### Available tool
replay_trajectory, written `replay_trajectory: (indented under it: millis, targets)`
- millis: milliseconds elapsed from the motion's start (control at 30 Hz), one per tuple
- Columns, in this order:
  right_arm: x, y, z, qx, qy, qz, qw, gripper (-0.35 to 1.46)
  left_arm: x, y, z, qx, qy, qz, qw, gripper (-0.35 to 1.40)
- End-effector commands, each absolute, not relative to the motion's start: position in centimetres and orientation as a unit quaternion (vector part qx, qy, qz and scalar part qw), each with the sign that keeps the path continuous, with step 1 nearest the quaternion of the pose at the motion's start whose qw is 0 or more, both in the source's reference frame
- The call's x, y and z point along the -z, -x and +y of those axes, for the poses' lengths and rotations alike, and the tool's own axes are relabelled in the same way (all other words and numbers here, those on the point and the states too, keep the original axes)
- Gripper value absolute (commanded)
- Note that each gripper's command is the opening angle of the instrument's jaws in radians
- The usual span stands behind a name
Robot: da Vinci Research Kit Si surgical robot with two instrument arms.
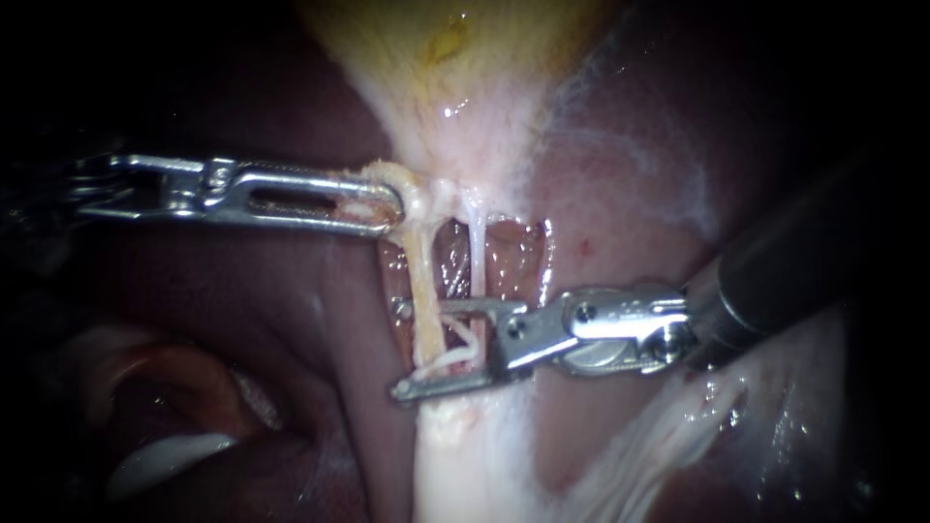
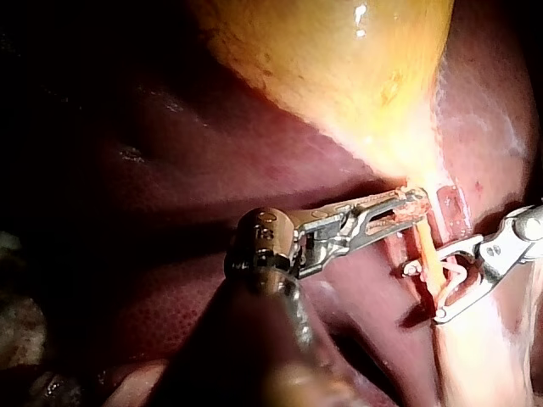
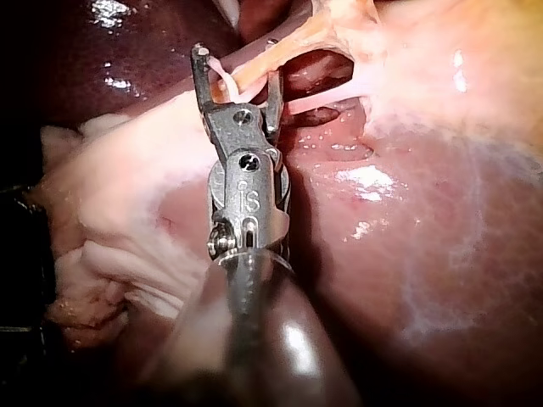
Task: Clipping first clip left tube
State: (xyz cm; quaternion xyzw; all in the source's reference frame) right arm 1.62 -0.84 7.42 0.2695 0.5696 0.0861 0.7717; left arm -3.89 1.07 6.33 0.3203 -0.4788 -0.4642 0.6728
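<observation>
Presently, endoscope view: left instrument [image 1: 392, 205] has its jaws closed tight on a tan tag at the narrow neck of the gallbladder [image 1: 465, 58], just where the left tube [image 1: 418, 276] begins. The left tube runs from that grip away from the gallbladder, across the liver [image 1: 242, 320], into pale fatty tissue [image 1: 465, 455]. The right tube [image 1: 479, 252], thinner and whiter, lies just beside it, not touching. Right instrument [image 1: 399, 349]: jaws stand wide apart, one on each side of the left tube, near the fatty end of its bare length. A white clip [image 1: 453, 356] sits between those jaws, around the left tube. Cannot tell whether the clip's legs bear on both jaws.
</observation>
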Motion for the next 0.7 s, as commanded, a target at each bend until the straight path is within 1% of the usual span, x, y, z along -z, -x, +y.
replay_trajectory:
  millis: [33, 300, 500, 600, 700]
  targets:
    - [-7.42, -1.64, -0.86, -0.085, -0.272, 0.570, 0.771, 0.50, -6.33, 3.89, 1.07, 0.464, -0.320, -0.479, 0.673, -0.35]
    - [-7.53, -1.81, -0.96, -0.080, -0.280, 0.569, 0.769, 0.50, -6.33, 3.90, 1.08, 0.464, -0.320, -0.479, 0.673, -0.35]
    - [-7.58, -1.82, -1.00, -0.086, -0.287, 0.565, 0.769, 0.47, -6.34, 3.90, 1.08, 0.464, -0.320, -0.479, 0.673, -0.35]
    - [-7.58, -1.79, -0.99, -0.090, -0.291, 0.564, 0.768, 0.39, -6.34, 3.90, 1.08, 0.464, -0.320, -0.479, 0.673, -0.35]
    - [-7.58, -1.72, -0.99, -0.093, -0.298, 0.553, 0.772, 0.15, -6.34, 3.90, 1.08, 0.464, -0.320, -0.479, 0.673, -0.35]
